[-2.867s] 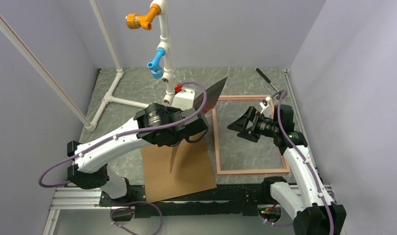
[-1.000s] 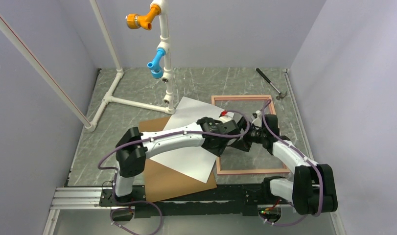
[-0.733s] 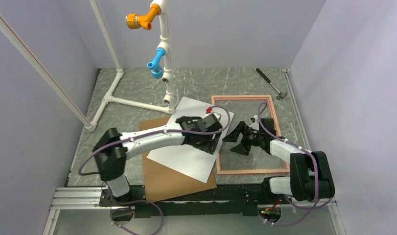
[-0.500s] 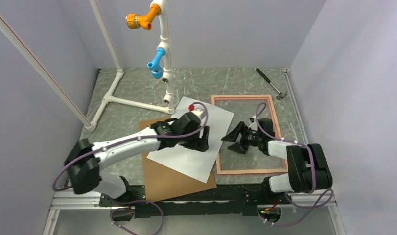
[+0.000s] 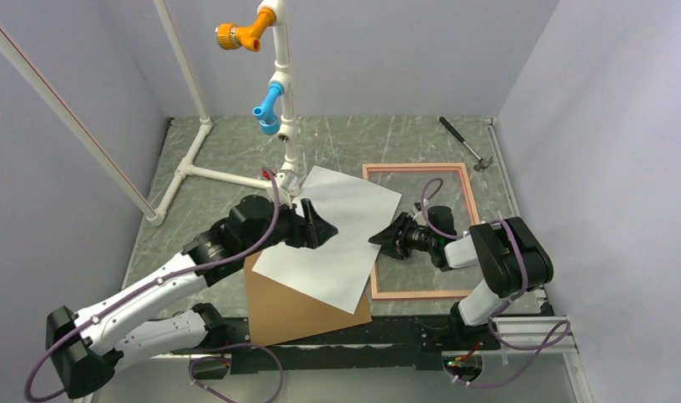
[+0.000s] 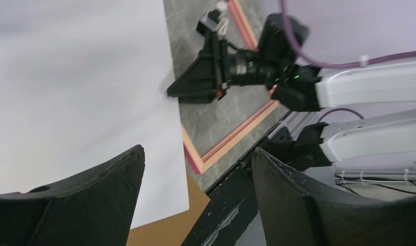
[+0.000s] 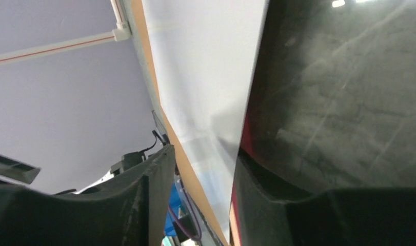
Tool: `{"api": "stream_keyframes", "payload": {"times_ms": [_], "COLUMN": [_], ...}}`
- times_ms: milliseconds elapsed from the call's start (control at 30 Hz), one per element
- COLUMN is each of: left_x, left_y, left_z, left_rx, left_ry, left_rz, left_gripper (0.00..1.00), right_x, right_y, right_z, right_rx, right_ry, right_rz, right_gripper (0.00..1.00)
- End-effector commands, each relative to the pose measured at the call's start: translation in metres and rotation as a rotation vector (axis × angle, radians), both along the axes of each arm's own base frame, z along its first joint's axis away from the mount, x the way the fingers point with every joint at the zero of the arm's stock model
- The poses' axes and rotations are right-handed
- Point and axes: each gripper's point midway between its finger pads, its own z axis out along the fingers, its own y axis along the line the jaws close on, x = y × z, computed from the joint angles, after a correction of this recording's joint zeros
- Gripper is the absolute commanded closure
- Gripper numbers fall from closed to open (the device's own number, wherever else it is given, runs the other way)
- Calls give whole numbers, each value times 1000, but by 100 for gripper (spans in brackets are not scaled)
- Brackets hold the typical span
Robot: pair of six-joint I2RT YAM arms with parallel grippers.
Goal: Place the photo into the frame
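Note:
The photo (image 5: 332,235) lies white back up, partly on a brown board (image 5: 307,306), its right corner over the left rail of the pink frame (image 5: 421,168). My left gripper (image 5: 322,227) hovers open over the photo's left part; in the left wrist view its fingers (image 6: 198,150) stand wide apart above the photo (image 6: 82,77) with nothing between them. My right gripper (image 5: 377,239) sits low at the photo's right edge. In the right wrist view the photo (image 7: 205,66) runs between the gripper's (image 7: 203,151) fingers, against the right one, a gap still showing at the left one.
A white pipe stand (image 5: 282,126) with orange and blue fittings rises at the back. A hammer (image 5: 467,144) lies at the back right beside the frame. The brown board (image 6: 159,225) reaches the table's near edge. Grey walls close in on both sides.
The photo, held up on edge earlier, now lies flat. My left arm has drawn back to the left across it. My right gripper slid left onto the photo's edge and its jaws have narrowed.

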Motion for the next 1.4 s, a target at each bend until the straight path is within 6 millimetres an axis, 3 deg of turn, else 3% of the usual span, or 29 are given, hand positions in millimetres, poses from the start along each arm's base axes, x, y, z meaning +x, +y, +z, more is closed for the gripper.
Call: {"api": "stream_keyframes", "payload": {"times_ms": [0, 167, 300, 433, 633, 900, 1367], "left_x": [-4, -9, -11, -16, -22, -22, -18], "left_y": [2, 11, 16, 18, 21, 22, 44], "left_z": [34, 37, 26, 13, -4, -14, -42], "left_rx": [-116, -120, -100, -100, -69, 23, 209], "left_ry": [-88, -109, -88, -58, -11, -8, 11], "left_rz": [-21, -13, 0, -1, -8, -41, -4], "left_gripper": [20, 20, 20, 20, 20, 20, 21], "right_x": [7, 8, 9, 11, 15, 20, 32], "right_y": [3, 5, 6, 3, -7, -39, -97], "right_z": [-1, 2, 12, 21, 52, 103, 162], "right_rx": [33, 67, 73, 16, -129, -407, -776], "right_ry": [-37, -44, -69, -103, -194, -266, -308], "right_rz": [-51, -52, -39, -31, 16, 111, 81], "right_gripper": [57, 86, 99, 100, 100, 100, 100]}}
